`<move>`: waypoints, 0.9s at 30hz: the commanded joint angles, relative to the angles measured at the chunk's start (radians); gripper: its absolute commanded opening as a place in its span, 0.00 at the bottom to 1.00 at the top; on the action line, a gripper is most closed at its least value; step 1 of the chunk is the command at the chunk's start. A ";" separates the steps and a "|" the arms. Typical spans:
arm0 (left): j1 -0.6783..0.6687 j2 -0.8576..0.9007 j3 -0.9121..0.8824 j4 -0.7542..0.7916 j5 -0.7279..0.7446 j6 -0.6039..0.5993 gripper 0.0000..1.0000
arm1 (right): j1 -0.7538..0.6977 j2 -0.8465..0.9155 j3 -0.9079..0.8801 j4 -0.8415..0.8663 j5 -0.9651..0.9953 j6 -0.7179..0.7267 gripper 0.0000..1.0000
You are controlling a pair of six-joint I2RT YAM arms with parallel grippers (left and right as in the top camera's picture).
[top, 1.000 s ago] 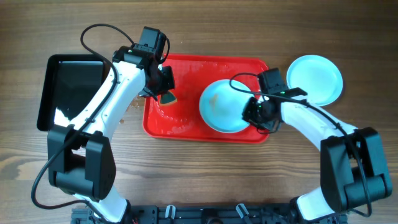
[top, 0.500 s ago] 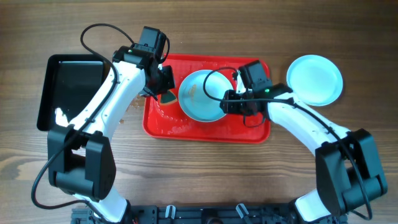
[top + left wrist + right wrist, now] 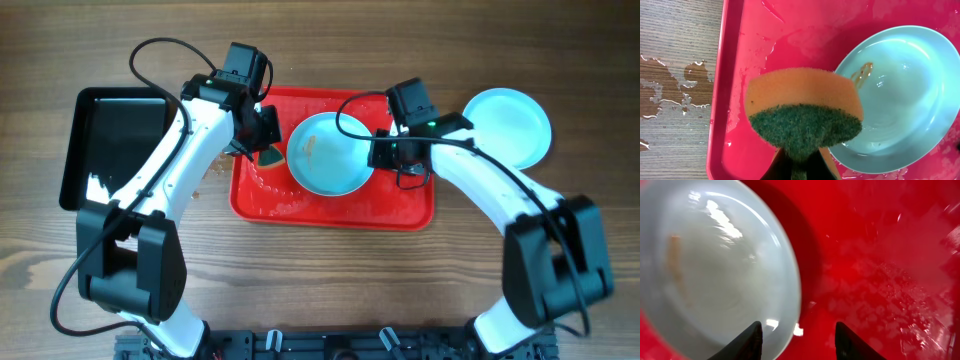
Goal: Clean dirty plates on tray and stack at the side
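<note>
A pale mint plate [image 3: 328, 153] with a small brown smear lies on the wet red tray [image 3: 400, 205]. A second plate [image 3: 508, 127] lies on the table to the right of the tray; only two plates show. My left gripper [image 3: 266, 145] is shut on an orange sponge with a green scrub side [image 3: 805, 112], held over the tray just left of the plate [image 3: 900, 95]. My right gripper [image 3: 797, 342] is open at the plate's right rim [image 3: 715, 270], the rim lying between its fingertips [image 3: 747, 340].
A black tray [image 3: 115, 140] stands on the table left of the red tray. Water drops [image 3: 687, 90] lie on the wood beside the red tray's left rim [image 3: 722, 100]. The red tray's floor [image 3: 880, 280] is wet and bubbly.
My right gripper slid the plate left across the tray, towards the sponge, then let go and drew back slightly right. The left arm has not moved.
</note>
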 commanded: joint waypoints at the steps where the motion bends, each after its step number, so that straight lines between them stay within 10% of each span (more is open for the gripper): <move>1: 0.002 -0.002 -0.006 0.003 0.011 -0.005 0.04 | -0.002 0.090 0.013 0.021 -0.031 -0.029 0.48; 27: 0.002 -0.002 -0.006 0.017 0.012 -0.005 0.04 | -0.001 0.172 0.063 0.105 0.062 -0.143 0.35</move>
